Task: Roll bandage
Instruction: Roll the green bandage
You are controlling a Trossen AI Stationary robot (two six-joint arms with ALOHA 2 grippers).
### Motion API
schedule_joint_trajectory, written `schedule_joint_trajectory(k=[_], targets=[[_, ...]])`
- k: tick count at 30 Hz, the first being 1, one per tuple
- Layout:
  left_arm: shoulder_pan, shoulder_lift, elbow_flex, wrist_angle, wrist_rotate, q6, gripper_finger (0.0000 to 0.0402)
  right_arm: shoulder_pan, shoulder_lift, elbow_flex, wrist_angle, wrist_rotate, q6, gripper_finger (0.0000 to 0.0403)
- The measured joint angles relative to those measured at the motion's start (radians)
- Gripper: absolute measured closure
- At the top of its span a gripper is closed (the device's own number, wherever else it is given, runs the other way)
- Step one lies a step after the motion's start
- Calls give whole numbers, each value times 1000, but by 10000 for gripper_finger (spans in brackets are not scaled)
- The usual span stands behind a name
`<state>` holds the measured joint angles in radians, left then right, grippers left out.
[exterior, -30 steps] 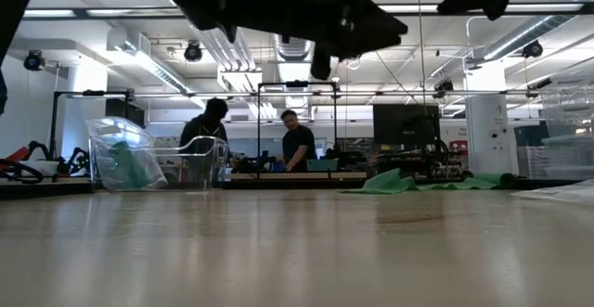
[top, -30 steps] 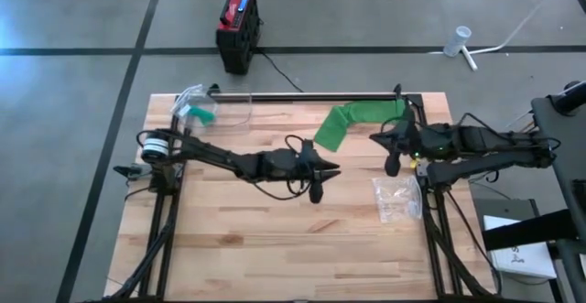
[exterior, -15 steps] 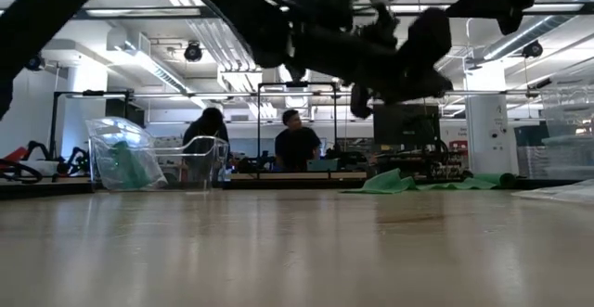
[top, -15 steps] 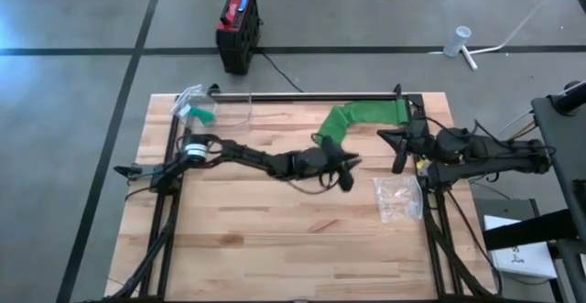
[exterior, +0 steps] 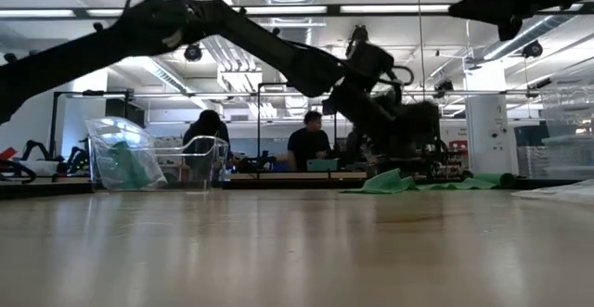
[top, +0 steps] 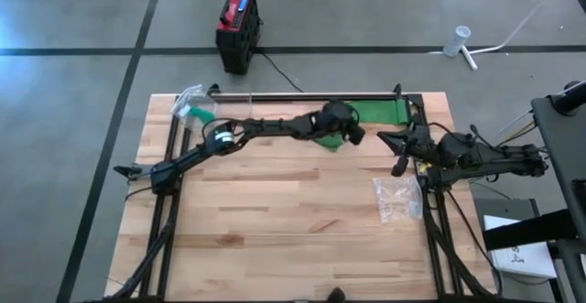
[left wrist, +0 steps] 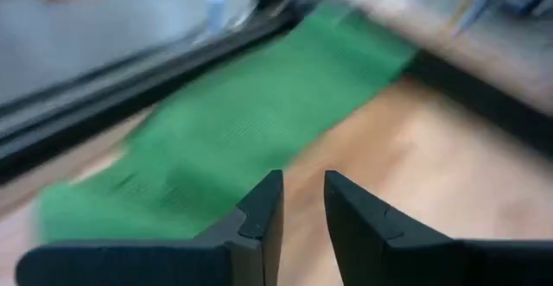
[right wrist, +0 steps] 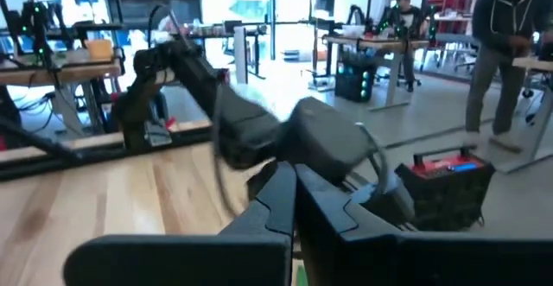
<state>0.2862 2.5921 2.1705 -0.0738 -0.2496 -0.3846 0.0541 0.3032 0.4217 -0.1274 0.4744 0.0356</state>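
Nearest, one plastic bag [top: 396, 199] lies beside my right gripper [top: 396, 150], whose fingers are closed on nothing. Farther, my left gripper [top: 352, 135], fingers [left wrist: 259, 215] narrowly apart, hangs over the one green bandage [top: 377, 113] at the table's [top: 275, 239] far edge.

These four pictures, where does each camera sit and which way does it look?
High view: above, facing straight down on the wooden table; both arms show, the left gripper over the green bandage, the right gripper beside it.
Low view: at tabletop height, facing level into the room; the left arm reaches toward the bandage.
Left wrist view: on the left arm, looking past its own slightly parted fingers at the bandage.
Right wrist view: on the right arm, facing the left arm; its closed fingers show.
Shared: three views show the bandage.
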Motion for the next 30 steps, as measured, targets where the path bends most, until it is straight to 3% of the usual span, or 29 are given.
schedule_joint_trajectory(k=[4, 11, 19, 30], targets=[[24, 28, 113, -171, -14, -17, 326, 0, -41, -4, -63, -3, 25, 400], [18, 7, 172, -364, -47, -60, 326, 0, -64, -4, -114, -3, 126, 400], [-12, 8, 174, -539, -19, -123, 326, 0, -58, -4, -129, -3, 124, 400], [-30, 8, 171, -662, -18, -150, 327, 0, -58, -4, -130, -3, 122, 400]])
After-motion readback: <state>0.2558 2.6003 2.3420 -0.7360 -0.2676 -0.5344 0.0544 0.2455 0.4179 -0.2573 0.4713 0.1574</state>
